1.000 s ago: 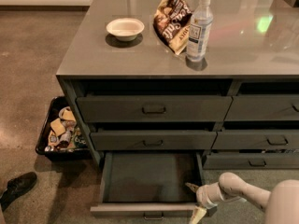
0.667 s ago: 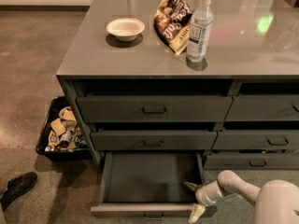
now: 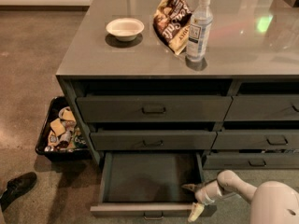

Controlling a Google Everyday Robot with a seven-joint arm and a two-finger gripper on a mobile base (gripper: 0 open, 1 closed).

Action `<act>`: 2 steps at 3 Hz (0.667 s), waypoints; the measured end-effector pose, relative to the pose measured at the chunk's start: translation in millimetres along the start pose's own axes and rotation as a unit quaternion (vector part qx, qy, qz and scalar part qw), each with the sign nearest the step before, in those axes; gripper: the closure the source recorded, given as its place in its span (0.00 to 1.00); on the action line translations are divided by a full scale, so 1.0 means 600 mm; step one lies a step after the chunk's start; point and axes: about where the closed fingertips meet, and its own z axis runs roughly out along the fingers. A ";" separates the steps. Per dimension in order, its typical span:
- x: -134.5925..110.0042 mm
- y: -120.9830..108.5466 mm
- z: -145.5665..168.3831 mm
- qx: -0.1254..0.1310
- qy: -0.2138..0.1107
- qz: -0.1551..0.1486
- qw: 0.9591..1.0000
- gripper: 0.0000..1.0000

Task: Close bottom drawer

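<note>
In the one camera view, my gripper [image 3: 192, 200] sits at the lower right of the frame. It is at the right front corner of the bottom drawer [image 3: 149, 178], which stands pulled well out at bottom centre, under the two taller drawer fronts. My jaws are spread wide and hold nothing. One finger [image 3: 188, 187] points into the drawer's inside and the other hangs in front of the slim front panel, so the panel seems to lie between them.

As I judge it, pushing this far right of the centre pull handle [image 3: 153, 215] could skew the drawer and make it bind. The finger inside could get pinched against the cabinet if I follow the panel all the way in. A hard shove might also jolt the water bottle [image 3: 198, 29] standing upright on the counter top [image 3: 93, 55].

The drawer is matte dark grey and square-edged, with a flat bare floor, and its handle is small and slim. The counter top is smooth with a soft sheen. The bottle is clear plastic, tall and narrow. Just beside it leans a crinkled, glossy snack bag [image 3: 170, 20], and a shallow pale bowl [image 3: 124, 28] sits to the left of that.
</note>
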 end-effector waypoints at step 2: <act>-0.010 0.002 -0.011 0.000 0.000 0.000 1.000 0.65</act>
